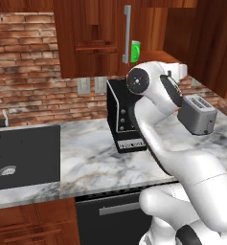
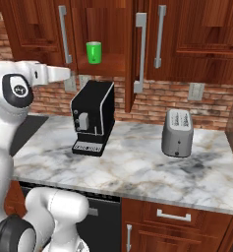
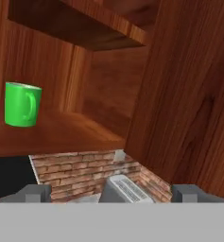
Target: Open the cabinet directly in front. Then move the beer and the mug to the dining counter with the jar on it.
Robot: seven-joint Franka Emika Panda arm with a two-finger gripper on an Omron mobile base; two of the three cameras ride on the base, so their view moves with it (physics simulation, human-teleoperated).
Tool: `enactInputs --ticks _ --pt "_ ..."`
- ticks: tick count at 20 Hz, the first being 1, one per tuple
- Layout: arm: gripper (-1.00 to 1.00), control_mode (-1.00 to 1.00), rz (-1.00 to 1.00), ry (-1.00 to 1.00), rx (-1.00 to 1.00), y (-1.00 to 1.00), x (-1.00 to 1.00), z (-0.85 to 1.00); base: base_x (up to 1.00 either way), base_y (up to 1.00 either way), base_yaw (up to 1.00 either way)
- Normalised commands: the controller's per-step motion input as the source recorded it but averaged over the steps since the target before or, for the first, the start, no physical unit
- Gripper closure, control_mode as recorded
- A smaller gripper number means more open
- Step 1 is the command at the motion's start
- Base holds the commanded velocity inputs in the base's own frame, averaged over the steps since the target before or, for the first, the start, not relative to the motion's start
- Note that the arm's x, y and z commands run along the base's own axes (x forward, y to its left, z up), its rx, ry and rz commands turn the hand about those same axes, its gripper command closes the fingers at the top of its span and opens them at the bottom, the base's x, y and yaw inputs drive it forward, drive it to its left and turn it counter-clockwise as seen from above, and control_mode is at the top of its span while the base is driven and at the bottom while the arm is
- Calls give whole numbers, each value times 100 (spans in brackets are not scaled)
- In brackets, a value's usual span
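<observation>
Two-finger gripper (image 3: 112,193), jaws standing spread and empty, is facing the open red-brown wooden cabinet (image 3: 179,90); small bright green mug (image 3: 21,104) is sitting inside.

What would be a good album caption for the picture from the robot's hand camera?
Peering into the open cabinet: a green mug on its shelf, toaster below.

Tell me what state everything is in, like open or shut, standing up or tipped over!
cabinet: one door open, other shut.
mug: upright on the cabinet shelf, nothing holding it.
end effector: holding nothing; it's open.
coffee machine: upright on the counter.
toaster: upright, slots empty.
lower drawer: shut.
</observation>
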Motion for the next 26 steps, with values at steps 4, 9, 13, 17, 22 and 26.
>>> enactInputs --ticks 4,9,13,17,22,26 --pt "-100 -100 38 -16 0 61 -32 41 0 0 0" --pt "-100 -100 29 -22 5 15 -39 34 0 0 0" --pt "-100 -100 14 -20 14 0 -23 16 0 0 0" --pt "-100 -100 1 -3 1 0 -2 1 0 0 0" --pt "-100 -100 0 0 0 7 0 0 0 0 0" --pt "-100 -100 0 2 0 38 2 0 0 0 0"
